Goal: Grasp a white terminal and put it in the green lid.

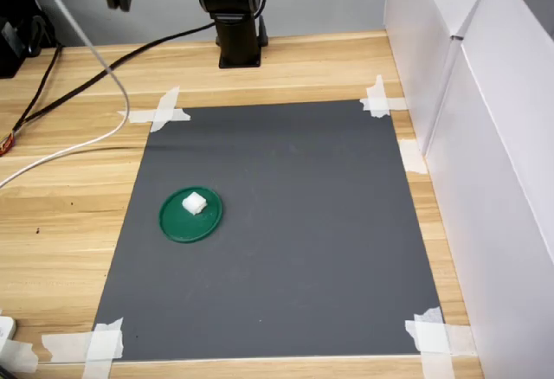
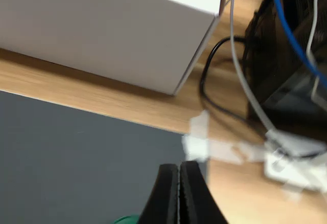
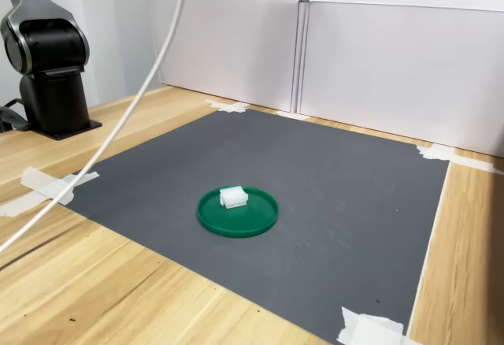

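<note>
Small white blocky plastic terminal (image 1: 194,203) lies inside the flat round dark-green plastic lid (image 1: 176,226), off-centre toward the rim nearest the arm base, same in the second exterior view (image 3: 233,197). Lid sits on the dark grey mat (image 1: 303,223), nearer the mat's left edge in the first exterior view. Mat is taped at its corners to the light wooden table (image 1: 69,206). Black gripper (image 2: 179,193) in wrist view: fingers pressed together, nothing between them, a sliver of lid beside it. White panel walls (image 3: 378,61) beyond the mat's far edge.
</note>
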Controlling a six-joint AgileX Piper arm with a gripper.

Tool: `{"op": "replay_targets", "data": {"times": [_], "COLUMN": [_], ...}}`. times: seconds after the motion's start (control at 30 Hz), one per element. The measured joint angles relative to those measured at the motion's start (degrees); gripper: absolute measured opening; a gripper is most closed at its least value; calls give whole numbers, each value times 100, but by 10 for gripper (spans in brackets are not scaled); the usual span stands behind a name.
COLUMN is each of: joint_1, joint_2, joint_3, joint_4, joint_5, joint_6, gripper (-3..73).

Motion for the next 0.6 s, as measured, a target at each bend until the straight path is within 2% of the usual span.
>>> {"op": "replay_targets", "data": {"times": [0.27,0.47,0.6], "joint_1": [543,570,570], "joint_2": [-1665,-3165,-4030], "joint_3": [1706,2988,3972], "joint_4": [-109,-119,-154], "joint_5": [-489,-873,-892], "joint_6": [1200,2107,2335], "gripper": [-15,-15,-15]}}
